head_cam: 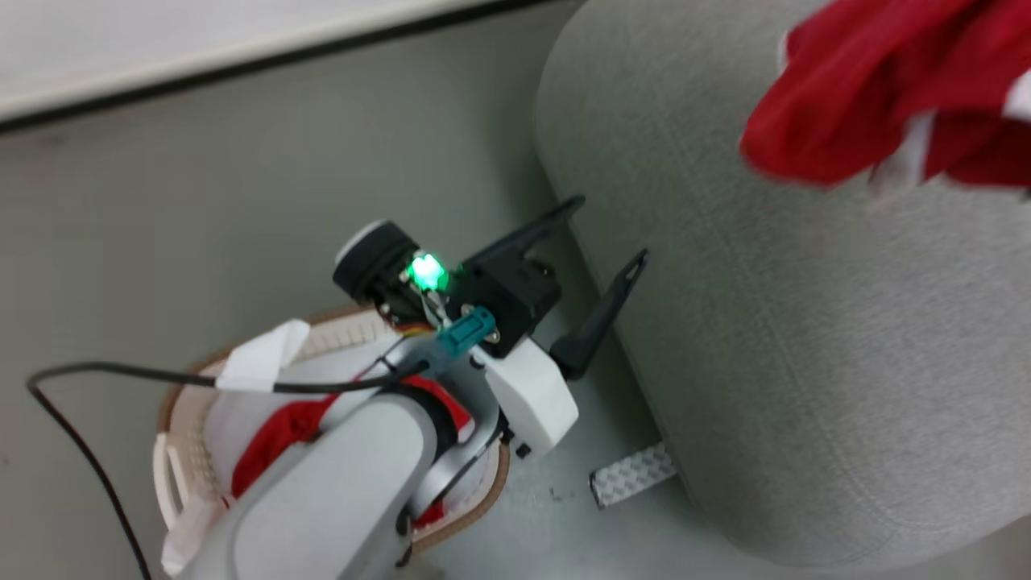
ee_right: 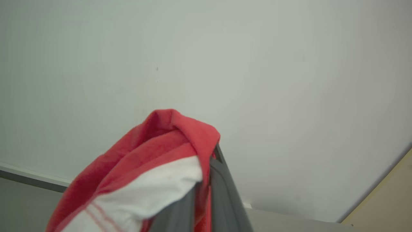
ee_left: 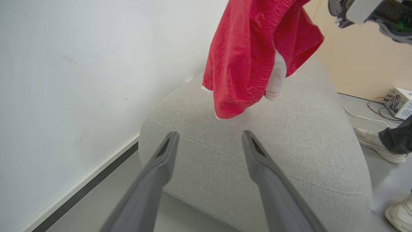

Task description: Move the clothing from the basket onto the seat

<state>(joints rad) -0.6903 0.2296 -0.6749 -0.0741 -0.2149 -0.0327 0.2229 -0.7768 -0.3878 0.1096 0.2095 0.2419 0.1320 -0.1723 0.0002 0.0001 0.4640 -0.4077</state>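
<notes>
A: Holding one piece of the clothing [ee_left: 244, 64] in clenched right jaws, hanging over the seat [head_cam: 805, 362], in from its rounded end edge. Can't tell whether touching the cushion yet.
B: Noted. Left jaws spread wide, gripping nothing, moving between the basket [head_cam: 173, 483] and that same edge.
A: Worried about snagging. Pinched through a bunched fold, white band draped against the fingers [ee_right: 225, 199]. Could cling on release and get dragged back off.
B: Agreed. Could also slide off the rounded edge to the floor if dropped too near it. Better to let go further in.
A: Also seeing more red clothing down in the basket, under the left forearm, mixed with a pale sheet [head_cam: 258, 362]. Risks grabbing the sheet along with it.
B: And watch the cable [head_cam: 322, 387] crossing the basket's rim, plus a person's shoes [ee_left: 370, 141] on the floor beside the seat. Possible tangle or bump.
</notes>
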